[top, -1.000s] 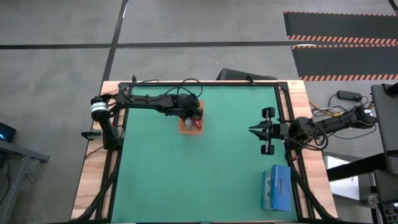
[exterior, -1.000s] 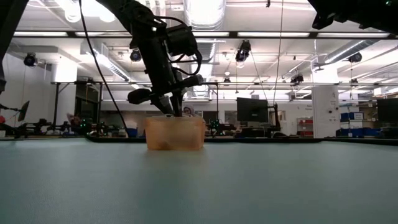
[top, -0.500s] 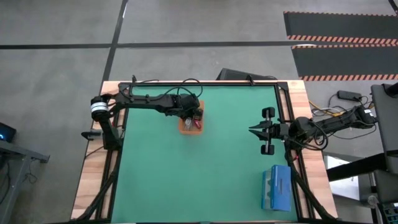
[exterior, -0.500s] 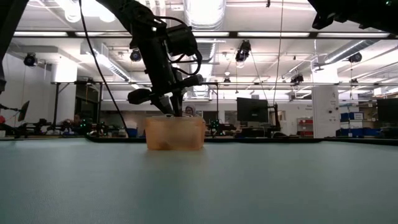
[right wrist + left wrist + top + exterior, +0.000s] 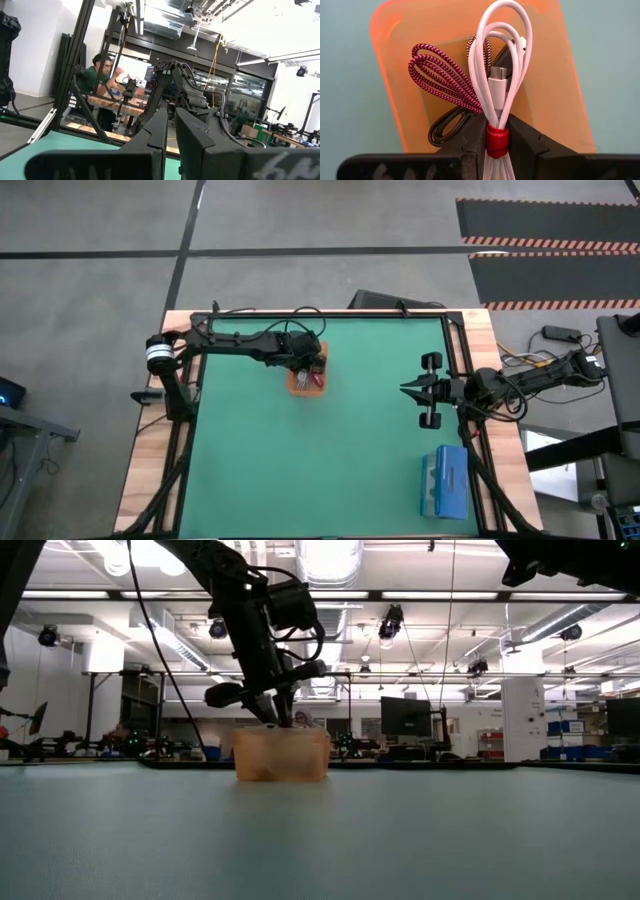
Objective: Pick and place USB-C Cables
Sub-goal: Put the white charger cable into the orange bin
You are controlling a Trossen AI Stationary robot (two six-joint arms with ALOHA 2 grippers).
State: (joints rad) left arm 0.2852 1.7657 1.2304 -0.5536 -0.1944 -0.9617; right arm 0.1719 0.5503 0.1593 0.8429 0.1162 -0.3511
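My left gripper (image 5: 496,142) hangs over the orange bin (image 5: 307,378), shut on the white cable bundle (image 5: 500,75). In the left wrist view the bin (image 5: 400,65) holds the dark red braided cable (image 5: 440,80), a black cable (image 5: 442,127) and a grey braided loop (image 5: 479,47) behind the white one. In the low view the left gripper (image 5: 272,715) points down just above the bin's rim (image 5: 280,732). My right gripper (image 5: 408,389) waits, shut, near the table's right edge, level and holding nothing. My left gripper pinches the white cable bundle at its red tie band (image 5: 496,140), between the two fingers, coming from above and pointing down. The white loops (image 5: 502,30) reach beyond the fingertips down into the orange bin, over the other cables.
A blue box (image 5: 445,482) lies near the table's right near corner. The green mat (image 5: 340,450) is bare between bin and box. Beyond the table a person (image 5: 102,75) sits at a bench in the room.
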